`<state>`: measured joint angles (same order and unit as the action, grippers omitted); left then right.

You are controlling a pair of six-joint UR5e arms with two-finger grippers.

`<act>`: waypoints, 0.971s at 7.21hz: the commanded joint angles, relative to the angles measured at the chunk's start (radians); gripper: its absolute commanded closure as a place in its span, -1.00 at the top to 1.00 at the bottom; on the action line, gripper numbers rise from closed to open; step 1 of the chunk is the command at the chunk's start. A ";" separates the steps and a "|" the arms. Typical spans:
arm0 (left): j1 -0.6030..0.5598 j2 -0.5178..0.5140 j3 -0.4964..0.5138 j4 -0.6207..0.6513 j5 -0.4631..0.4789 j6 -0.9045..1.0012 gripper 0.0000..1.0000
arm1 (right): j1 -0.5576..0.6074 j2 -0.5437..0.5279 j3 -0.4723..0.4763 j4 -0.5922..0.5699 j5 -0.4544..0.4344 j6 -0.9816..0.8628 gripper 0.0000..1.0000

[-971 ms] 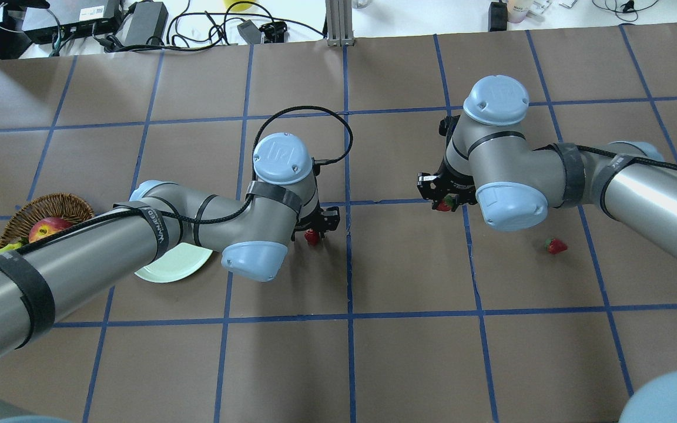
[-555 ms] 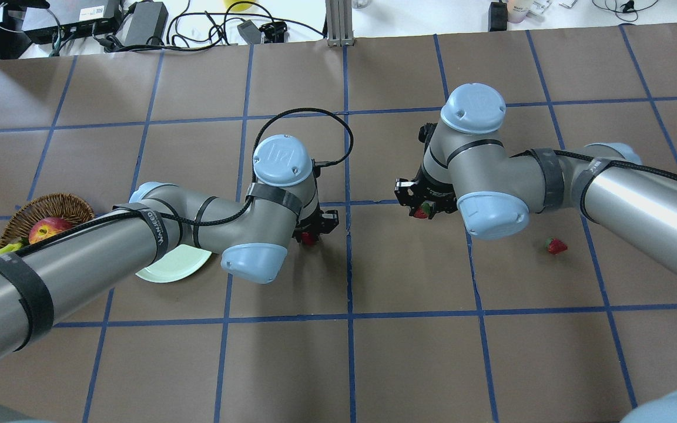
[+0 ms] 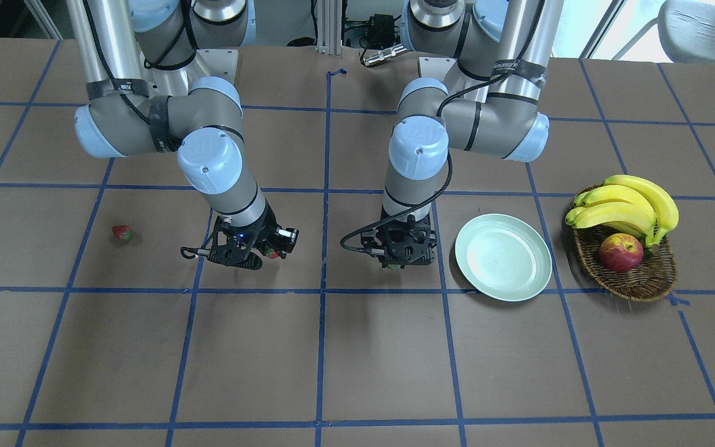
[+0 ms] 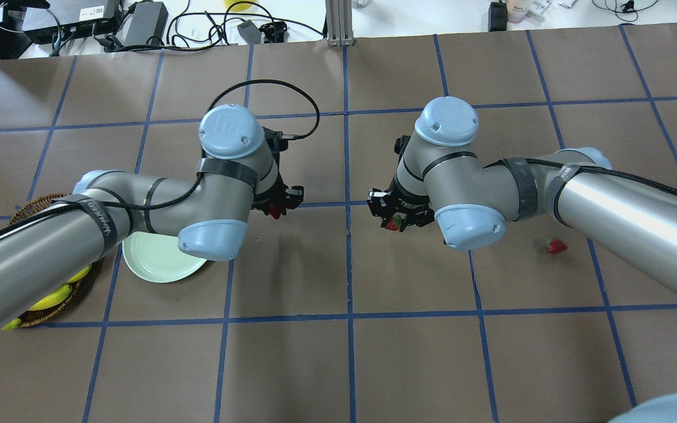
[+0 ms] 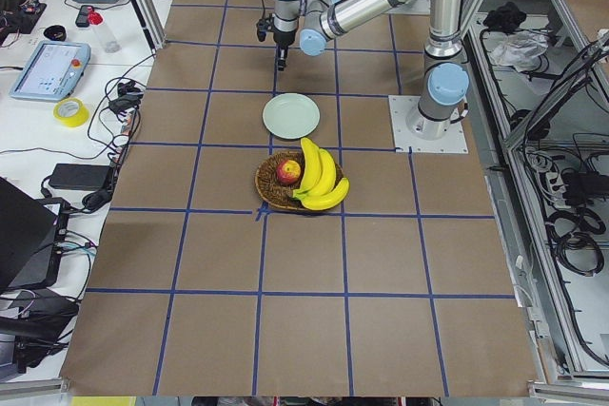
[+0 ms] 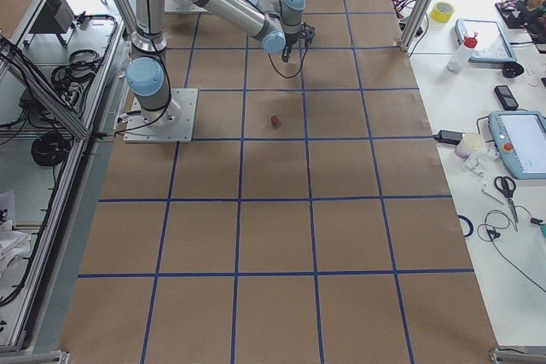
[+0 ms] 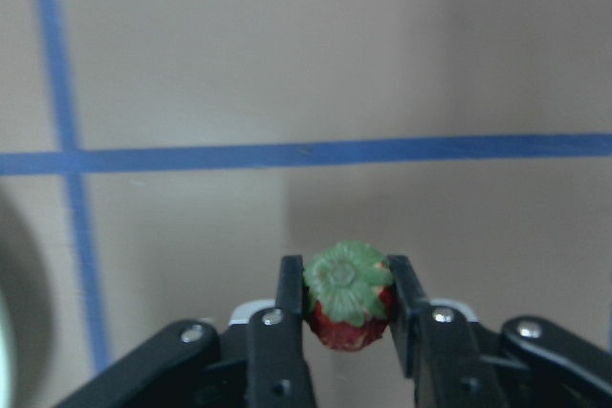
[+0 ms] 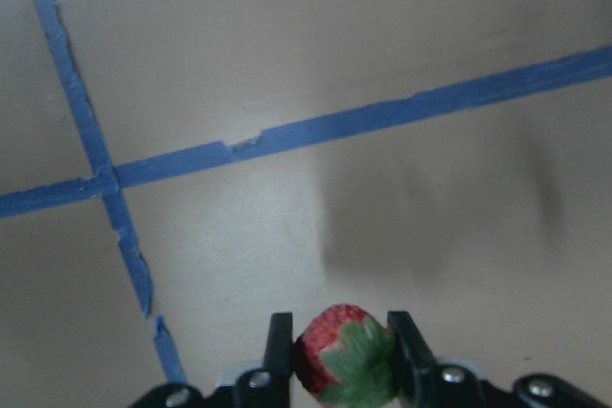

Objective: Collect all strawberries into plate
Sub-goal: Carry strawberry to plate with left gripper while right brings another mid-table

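Observation:
My left gripper is shut on a strawberry and holds it above the table, just right of the mint-green plate in the overhead view. In the front view this gripper is left of the plate. My right gripper is shut on a second strawberry near the table's middle, and it also shows in the front view. A third strawberry lies on the table at the right, apart from both grippers. The plate holds nothing.
A brown wicker basket with an apple and bananas stands beside the plate, on its far side from the grippers. Cables and electronics lie beyond the table's far edge.
My left arm has swung left and back toward the plate with its strawberry. My right arm has moved left toward the table's middle with its strawberry. The third strawberry has not moved.

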<state>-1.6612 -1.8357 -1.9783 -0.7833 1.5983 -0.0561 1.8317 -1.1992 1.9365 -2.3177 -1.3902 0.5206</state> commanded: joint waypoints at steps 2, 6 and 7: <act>0.258 0.061 -0.022 -0.091 0.000 0.246 -1.00 | 0.148 0.122 -0.154 -0.005 -0.004 0.196 -0.91; 0.308 0.053 -0.117 -0.079 -0.006 0.297 0.00 | 0.150 0.130 -0.171 -0.002 -0.018 0.162 1.00; 0.308 0.050 -0.111 -0.077 -0.005 0.294 0.66 | 0.123 0.078 -0.162 0.007 -0.073 0.047 1.00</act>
<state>-1.3540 -1.7822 -2.0906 -0.8613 1.5930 0.2400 1.9762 -1.0768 1.7697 -2.3181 -1.4174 0.6692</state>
